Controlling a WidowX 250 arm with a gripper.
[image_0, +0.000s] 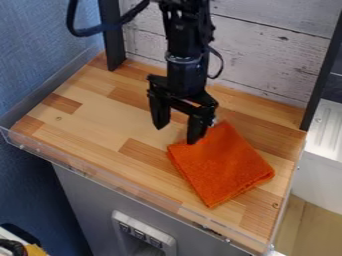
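Caught from above, suspended over the middle of a wooden bench (93, 117): the black gripper (178, 134) of a robot arm (187, 65), released, with fingers (160, 116) pointing down and spread well apart. Just beneath the right-hand finger in the view, the far-left side of an orange cloth (224, 165), close to its left corner; impossible to tell from this angle whether touching the fabric or hovering just above.

Spread flat and folded in layers, at a slant on the right half of the bench, nearer to the right edge than to the left corner. Pointing toward the far edge with one corner, toward the near edge with another, and toward the right edge with a third.

Along the near edge of the bench, a clear rim (53, 156). At the far edge, white wooden planks (267, 55) between two black posts, one at the far-left corner and one at the far-right. Looped beside the arm at upper left, a black cable (80, 32). Beyond the left edge, a blue wall (33, 60); beyond the right edge, a white unit (320, 172). Below the near edge, a grey cabinet front (80, 200) with a pale switch panel (163, 241).
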